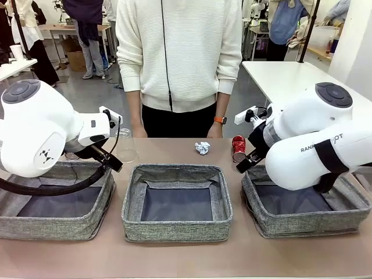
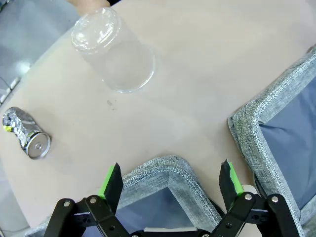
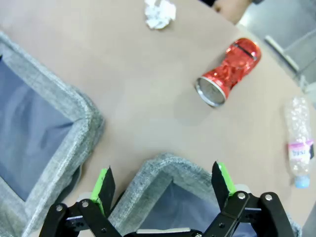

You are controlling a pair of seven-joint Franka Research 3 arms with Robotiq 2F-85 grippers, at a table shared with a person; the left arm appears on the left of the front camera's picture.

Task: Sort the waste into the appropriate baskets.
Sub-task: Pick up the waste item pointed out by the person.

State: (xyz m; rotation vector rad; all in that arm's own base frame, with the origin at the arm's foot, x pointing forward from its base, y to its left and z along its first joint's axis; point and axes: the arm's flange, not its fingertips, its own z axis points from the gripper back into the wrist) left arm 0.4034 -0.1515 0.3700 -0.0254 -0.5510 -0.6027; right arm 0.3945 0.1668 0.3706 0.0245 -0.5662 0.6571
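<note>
My left tool (image 2: 171, 170) hangs with its jaws spread wide and nothing between them, over a corner of the left grey woven fabric basket (image 1: 52, 228). Beyond it on the worktop (image 2: 207, 74) stands the clear plastic cup (image 2: 116, 52), and well to one side the silver-dark can (image 2: 27, 133) lies on its side. My right tool (image 3: 163, 172) is just as wide open and empty-handed above the rim of the right basket (image 1: 302, 226). Past it lie the crushed red can (image 3: 228, 71), the crumpled white paper ball (image 3: 159, 14), and the clear bottle with blue cap and pink label (image 3: 298, 143). The middle basket (image 1: 177, 229) sits between the other two.
</note>
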